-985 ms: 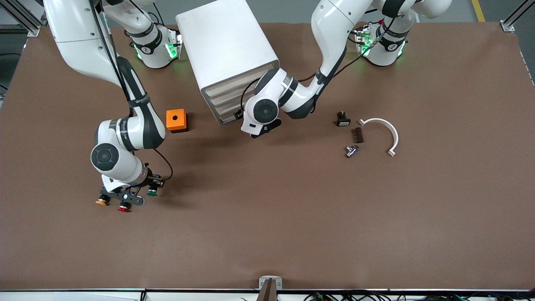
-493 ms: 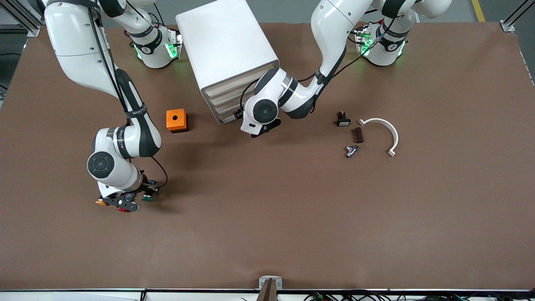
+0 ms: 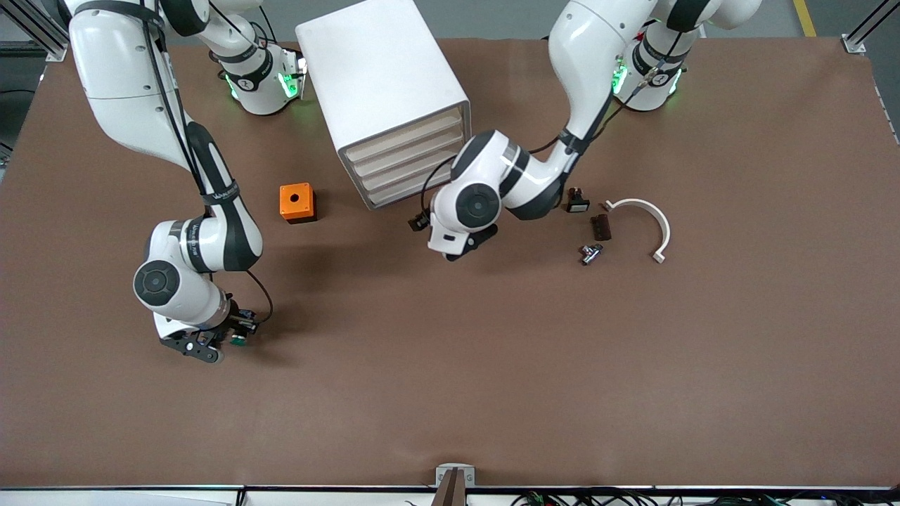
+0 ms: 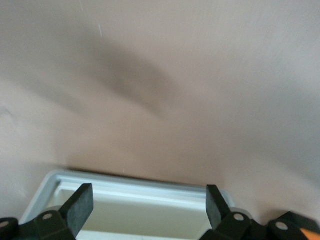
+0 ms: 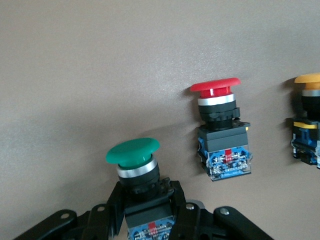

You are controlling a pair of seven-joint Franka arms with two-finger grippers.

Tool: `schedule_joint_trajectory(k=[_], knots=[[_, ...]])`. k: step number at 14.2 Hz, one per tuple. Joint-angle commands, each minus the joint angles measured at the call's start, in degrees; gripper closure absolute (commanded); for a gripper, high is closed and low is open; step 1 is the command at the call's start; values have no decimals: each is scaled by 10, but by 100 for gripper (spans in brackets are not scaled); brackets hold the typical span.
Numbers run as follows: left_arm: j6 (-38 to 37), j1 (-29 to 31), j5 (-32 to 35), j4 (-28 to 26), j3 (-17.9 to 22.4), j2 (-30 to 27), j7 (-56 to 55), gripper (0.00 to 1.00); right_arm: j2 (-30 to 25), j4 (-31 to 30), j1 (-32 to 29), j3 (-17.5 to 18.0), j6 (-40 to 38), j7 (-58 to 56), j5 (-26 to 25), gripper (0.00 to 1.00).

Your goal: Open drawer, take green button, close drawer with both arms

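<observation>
step: button placed/carried, drawer (image 3: 404, 191) looks shut | right gripper (image 5: 145, 210) clamps green button (image 5: 134, 159) low near table's right-arm end | left gripper (image 4: 147, 205) jaws spread over table by cabinet (image 3: 383, 84) | next: release button

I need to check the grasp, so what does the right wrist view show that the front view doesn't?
Only the right wrist view: the right gripper shut on the green button, with a red-capped button and an orange-capped button standing apart beside it. Only the front view: the cabinet with all drawers shut, the orange box, and the left gripper open over the table in front of the cabinet. Both: the right gripper and the brown table.
</observation>
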Motion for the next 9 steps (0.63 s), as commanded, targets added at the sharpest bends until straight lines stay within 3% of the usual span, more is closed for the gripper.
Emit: schedule_joint_trajectory(k=[1, 4, 6, 9], knots=[[-12, 12, 29, 9, -1, -10, -11, 1, 17, 26, -9, 10, -5, 17, -5, 100], [-33, 28, 42, 9, 5, -33, -2, 1, 28, 36, -4, 10, -6, 38, -6, 100], [-96, 55, 86, 16, 3, -51, 77, 1, 33, 43, -3, 10, -6, 45, -6, 100], [-134, 106, 98, 10, 5, -113, 150, 1, 34, 44, -2, 10, -6, 46, -7, 100]])
